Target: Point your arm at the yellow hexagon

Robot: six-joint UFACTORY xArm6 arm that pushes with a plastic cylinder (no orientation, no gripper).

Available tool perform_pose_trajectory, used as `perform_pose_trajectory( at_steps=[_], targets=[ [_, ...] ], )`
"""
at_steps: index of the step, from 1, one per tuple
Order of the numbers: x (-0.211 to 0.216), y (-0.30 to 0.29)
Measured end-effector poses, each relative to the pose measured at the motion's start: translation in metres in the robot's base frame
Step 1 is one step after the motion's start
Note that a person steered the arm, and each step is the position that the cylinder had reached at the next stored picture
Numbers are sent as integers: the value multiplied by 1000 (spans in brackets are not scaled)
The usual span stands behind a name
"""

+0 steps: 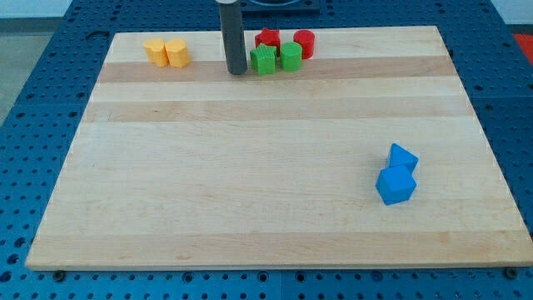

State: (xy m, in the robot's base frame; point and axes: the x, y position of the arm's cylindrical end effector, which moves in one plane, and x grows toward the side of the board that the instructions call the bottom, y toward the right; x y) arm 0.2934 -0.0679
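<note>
Two yellow blocks sit side by side near the board's top left. The right one looks like the yellow hexagon; the left one has a more lobed outline. My rod comes down from the view's top, and my tip rests on the board to the right of the yellow pair, clearly apart from them. The tip stands just left of a green star-shaped block, close to it; I cannot tell if they touch.
A second green block sits right of the green star, with two red blocks just behind them. Two blue blocks lie together at the lower right. The wooden board lies on a blue perforated table.
</note>
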Motion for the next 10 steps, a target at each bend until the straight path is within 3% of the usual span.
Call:
perform_pose_trajectory(
  at_steps=[4, 10],
  targets=[
    [2, -3],
    [7, -76]
  ],
)
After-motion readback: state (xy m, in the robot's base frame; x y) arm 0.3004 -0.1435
